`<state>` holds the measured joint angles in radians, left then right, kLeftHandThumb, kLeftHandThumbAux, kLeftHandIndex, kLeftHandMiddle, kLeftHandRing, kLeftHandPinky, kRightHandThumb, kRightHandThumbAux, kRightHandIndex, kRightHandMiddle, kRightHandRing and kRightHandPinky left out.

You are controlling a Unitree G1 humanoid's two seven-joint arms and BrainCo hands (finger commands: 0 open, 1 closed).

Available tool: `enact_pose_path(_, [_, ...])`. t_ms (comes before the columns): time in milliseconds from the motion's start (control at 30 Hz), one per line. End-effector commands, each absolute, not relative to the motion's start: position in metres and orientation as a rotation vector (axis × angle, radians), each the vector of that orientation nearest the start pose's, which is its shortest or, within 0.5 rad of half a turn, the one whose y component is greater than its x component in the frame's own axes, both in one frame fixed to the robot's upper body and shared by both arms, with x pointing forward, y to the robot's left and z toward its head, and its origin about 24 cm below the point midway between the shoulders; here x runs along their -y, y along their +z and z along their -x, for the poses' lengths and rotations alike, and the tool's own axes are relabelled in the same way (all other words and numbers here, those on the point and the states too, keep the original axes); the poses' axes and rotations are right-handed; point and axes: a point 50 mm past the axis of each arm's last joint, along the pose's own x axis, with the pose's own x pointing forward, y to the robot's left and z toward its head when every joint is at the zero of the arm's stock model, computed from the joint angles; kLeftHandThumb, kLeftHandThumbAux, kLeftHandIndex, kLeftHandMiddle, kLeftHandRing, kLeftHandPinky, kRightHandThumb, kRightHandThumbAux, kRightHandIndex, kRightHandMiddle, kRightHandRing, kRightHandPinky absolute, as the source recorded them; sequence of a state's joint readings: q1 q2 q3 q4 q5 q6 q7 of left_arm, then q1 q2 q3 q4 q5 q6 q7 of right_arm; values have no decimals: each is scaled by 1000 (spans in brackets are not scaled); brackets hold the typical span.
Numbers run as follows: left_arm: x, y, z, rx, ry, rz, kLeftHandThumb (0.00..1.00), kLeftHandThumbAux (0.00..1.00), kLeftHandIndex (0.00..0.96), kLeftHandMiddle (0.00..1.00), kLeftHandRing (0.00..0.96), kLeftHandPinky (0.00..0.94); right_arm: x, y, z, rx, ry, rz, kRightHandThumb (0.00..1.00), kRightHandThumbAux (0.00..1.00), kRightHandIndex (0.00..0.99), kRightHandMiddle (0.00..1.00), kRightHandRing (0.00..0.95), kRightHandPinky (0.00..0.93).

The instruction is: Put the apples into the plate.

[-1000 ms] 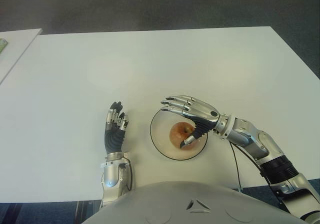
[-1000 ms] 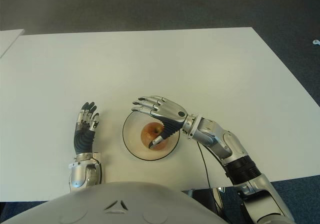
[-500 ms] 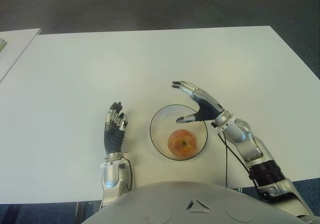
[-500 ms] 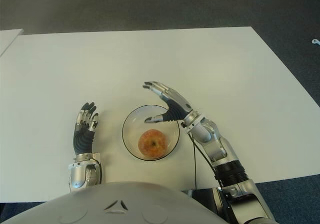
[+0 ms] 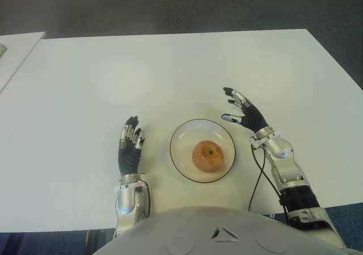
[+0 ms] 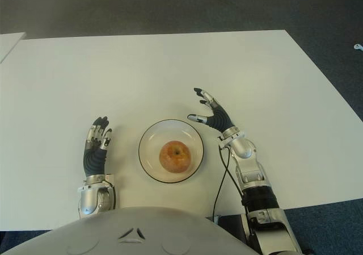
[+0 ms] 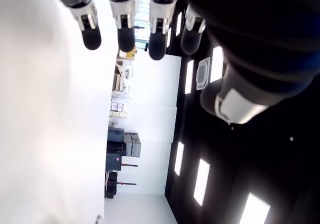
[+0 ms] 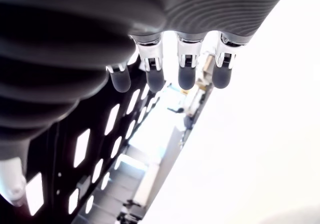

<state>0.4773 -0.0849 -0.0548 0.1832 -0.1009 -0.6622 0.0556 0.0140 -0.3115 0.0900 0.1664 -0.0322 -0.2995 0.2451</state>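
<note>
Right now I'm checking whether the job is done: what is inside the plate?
One apple sits in the plate, near its middle. Nothing else shows inside; the patch directly under the apple is hidden. The right hand is open beside the plate, the left hand on the plate's other side.

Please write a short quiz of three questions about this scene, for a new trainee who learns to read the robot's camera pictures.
1. True or false: the apple lies inside the plate.
2. Which hand shows on the side of the plate away from the left hand? A) the right hand, open and holding nothing. B) the right hand, closed around the apple. C) no hand at all.
3. Fill in the missing word: the plate stands on the white ____.

Key:
1. True. The apple sits in the plate and no hand touches it.
2. A. Its fingers are spread, clear of the plate's rim.
3. Table.
</note>
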Motion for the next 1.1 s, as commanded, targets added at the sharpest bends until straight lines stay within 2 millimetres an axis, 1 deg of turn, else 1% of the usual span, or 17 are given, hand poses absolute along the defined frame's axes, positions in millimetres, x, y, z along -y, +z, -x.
enact_pose_path(33, [-134, -35, -123, -67, 235, 249, 299, 567, 137, 125, 95, 108, 191, 14, -241, -35, 290, 278, 197, 561, 79, 54, 29, 25])
enact_pose_path(133, [-133, -33, -121, -67, 233, 261, 309, 567, 135, 122, 86, 71, 198, 10, -243, -56, 260, 259, 203, 585, 65, 49, 30, 42])
enact_pose_path(233, [-127, -26, -117, -49, 218, 240, 305, 566, 124, 115, 73, 31, 206, 5, -243, -68, 220, 233, 205, 608, 59, 50, 35, 64])
enact_pose_path(333, [-122, -11, -115, -29, 183, 165, 291, 557, 98, 106, 54, 10, 209, 0, -240, -74, 192, 189, 194, 628, 61, 57, 40, 75])
enact_pose_path(433, [-122, -5, -115, -44, 157, 80, 269, 543, 67, 88, 31, 3, 210, -3, -237, -76, 180, 157, 176, 635, 64, 64, 44, 78])
enact_pose_path(600, [-125, -2, -115, -69, 138, 24, 248, 527, 32, 59, 5, 0, 208, -4, -235, -70, 179, 137, 149, 635, 59, 66, 44, 74])
enact_pose_path(700, [-129, -1, -119, -86, 119, -1, 241, 519, 20, 43, 2, 0, 206, -6, -233, -65, 181, 127, 139, 628, 59, 68, 45, 76])
enact_pose_path(900, [-134, 0, -122, -111, 107, 11, 227, 519, 7, 26, 0, 0, 204, -11, -228, -65, 191, 122, 144, 619, 66, 72, 52, 97])
enact_pose_path(1100, [-135, 0, -123, -142, 118, 41, 218, 541, 12, 25, 0, 0, 206, -18, -227, -97, 181, 100, 161, 625, 75, 88, 74, 125])
